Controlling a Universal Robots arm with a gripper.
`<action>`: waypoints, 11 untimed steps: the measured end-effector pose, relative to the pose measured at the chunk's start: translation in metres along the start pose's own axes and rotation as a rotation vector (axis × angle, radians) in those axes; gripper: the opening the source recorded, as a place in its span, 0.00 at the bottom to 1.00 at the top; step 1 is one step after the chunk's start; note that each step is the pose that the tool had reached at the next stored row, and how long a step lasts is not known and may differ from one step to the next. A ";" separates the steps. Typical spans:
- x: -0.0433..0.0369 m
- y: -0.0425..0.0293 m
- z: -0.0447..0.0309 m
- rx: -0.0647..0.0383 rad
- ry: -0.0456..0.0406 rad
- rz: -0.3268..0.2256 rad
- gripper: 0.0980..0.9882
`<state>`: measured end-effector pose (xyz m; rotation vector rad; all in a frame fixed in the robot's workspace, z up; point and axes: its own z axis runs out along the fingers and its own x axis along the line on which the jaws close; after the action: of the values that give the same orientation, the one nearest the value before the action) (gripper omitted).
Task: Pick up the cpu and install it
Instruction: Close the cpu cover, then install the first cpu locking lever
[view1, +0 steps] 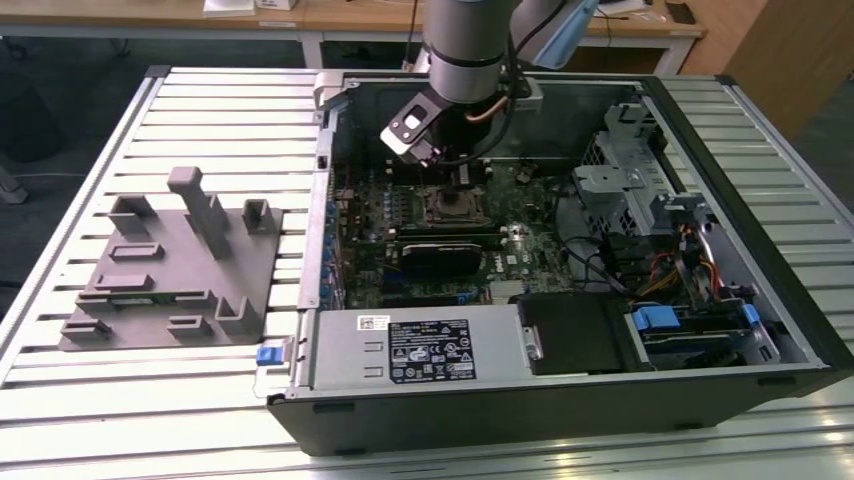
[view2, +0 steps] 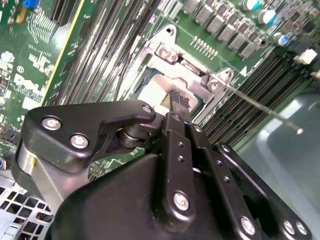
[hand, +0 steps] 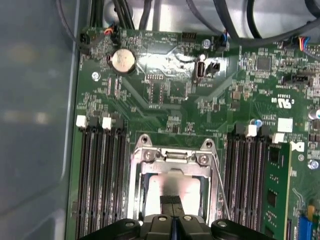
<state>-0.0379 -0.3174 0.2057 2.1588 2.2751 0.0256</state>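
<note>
Tool (view1: 461, 180) clenched low over the socket frame (view1: 451, 207); cpu (hand: 155, 192) lying inside that frame.

Exterior view: arm reaches into the open computer case (view1: 534, 420) on the slatted worktop (view1: 80, 400). Grey fixture block (view1: 174, 260) sits well apart, at the exterior view's left. Second wrist view: fingertips (view2: 178, 102) pressed together, nothing between them, right over the cpu; touching or just above, cannot tell. Thin lever rod (view2: 260, 107) juts out beside the frame. First wrist view: cpu shows a pale, silvery, flat square top, ringed by the metal rim, with memory slots (hand: 100, 185) on either side. Judged light, stiff, thin, slick-topped, with a fragile underside. Best taken by opposite edges and kept level.
</note>
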 end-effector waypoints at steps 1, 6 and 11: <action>-0.0001 0.0013 0.0000 0.000 0.0000 0.000 0.01; -0.0002 0.0043 0.0001 0.000 0.0000 0.000 0.01; -0.0002 0.0044 -0.0004 0.000 -0.0002 0.000 0.01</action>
<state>-0.0335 -0.3174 0.2062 2.1589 2.2751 0.0250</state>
